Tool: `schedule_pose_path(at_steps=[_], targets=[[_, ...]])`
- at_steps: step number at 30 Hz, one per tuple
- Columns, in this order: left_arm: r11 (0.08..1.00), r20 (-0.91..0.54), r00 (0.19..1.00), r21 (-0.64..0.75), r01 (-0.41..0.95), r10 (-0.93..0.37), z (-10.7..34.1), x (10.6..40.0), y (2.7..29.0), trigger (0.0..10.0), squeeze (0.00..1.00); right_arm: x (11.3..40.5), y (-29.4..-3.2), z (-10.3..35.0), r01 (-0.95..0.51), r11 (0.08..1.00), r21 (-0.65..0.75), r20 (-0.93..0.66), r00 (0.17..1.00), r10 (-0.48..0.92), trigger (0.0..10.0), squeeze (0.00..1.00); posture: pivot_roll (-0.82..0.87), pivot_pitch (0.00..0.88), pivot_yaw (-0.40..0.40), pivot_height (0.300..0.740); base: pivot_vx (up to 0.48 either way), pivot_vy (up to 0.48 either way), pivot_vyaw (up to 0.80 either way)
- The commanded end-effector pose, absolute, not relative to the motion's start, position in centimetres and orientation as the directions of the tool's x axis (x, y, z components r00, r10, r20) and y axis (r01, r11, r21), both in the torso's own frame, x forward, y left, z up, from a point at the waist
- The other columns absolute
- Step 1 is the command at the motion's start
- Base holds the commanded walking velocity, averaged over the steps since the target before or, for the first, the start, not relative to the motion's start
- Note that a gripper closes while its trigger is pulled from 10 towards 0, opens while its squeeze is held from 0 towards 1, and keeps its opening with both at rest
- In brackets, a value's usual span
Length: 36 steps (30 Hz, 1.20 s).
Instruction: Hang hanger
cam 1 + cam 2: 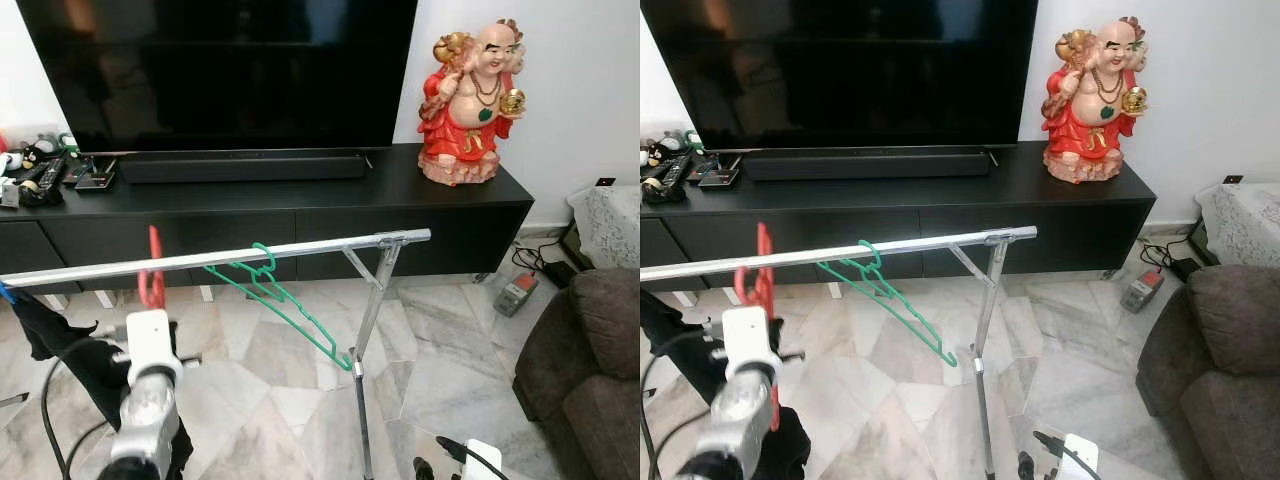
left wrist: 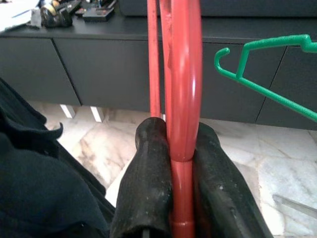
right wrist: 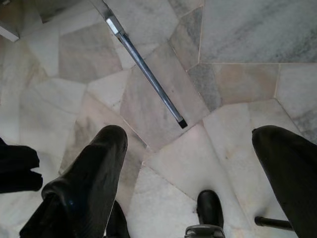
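Gripping: the left gripper (image 2: 181,148) is clamped on the red hanger (image 2: 184,84), its two black fingers (image 2: 148,183) pressed against either side of the red shaft.
Left arm: raised in front of the robot, silver with a white block at the wrist (image 1: 150,335), just below the rail.
Red hanger position: held upright, its top (image 1: 154,250) reaching up across the silver rail (image 1: 200,260) near the rail's left part; whether the hook rests on the rail cannot be told.
Right gripper: low at the robot's right side (image 3: 198,163), fingers spread wide with nothing between them, pointing down at the marble floor (image 3: 237,39).
Black garment: dark cloth (image 1: 70,345) hangs from the left end of the rail, beside the left arm.
Green hanger: hooked on the rail (image 1: 285,300) to the right of the red one, tilted so its body slants down towards the rack's upright post (image 1: 368,330).
Rack: the rail runs across the view and meets the post at a bracket on the right end (image 1: 395,240).
Sofa: a brown armrest (image 1: 600,350) at the right edge.
Black TV cabinet: stands behind the rack (image 1: 400,215), with a soundbar (image 1: 240,165) on top, remotes and small items (image 1: 45,175) at its left end.
Figurine: a red-robed laughing statue (image 1: 470,105) on the cabinet's right end.
Television: a large dark screen (image 1: 220,70) on the cabinet against the white wall.
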<state>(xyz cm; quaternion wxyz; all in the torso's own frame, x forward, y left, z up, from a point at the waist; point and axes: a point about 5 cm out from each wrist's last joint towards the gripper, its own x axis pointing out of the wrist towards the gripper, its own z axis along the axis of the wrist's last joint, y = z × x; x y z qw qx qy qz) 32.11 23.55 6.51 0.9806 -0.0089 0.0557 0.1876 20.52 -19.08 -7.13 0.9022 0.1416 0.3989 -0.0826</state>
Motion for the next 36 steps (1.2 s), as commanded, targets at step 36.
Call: schedule_pose_path(at_steps=[36], targets=[[0.926,-0.251,0.898,-0.015,-0.377,0.361,8.9,34.8,25.6,10.0,0.00,19.9,-19.8,-7.4,0.235,0.956,0.174,-0.764,0.645,-0.020,10.0,0.00,-0.01,0.046,-0.046,0.740,0.000,0.000,0.00]])
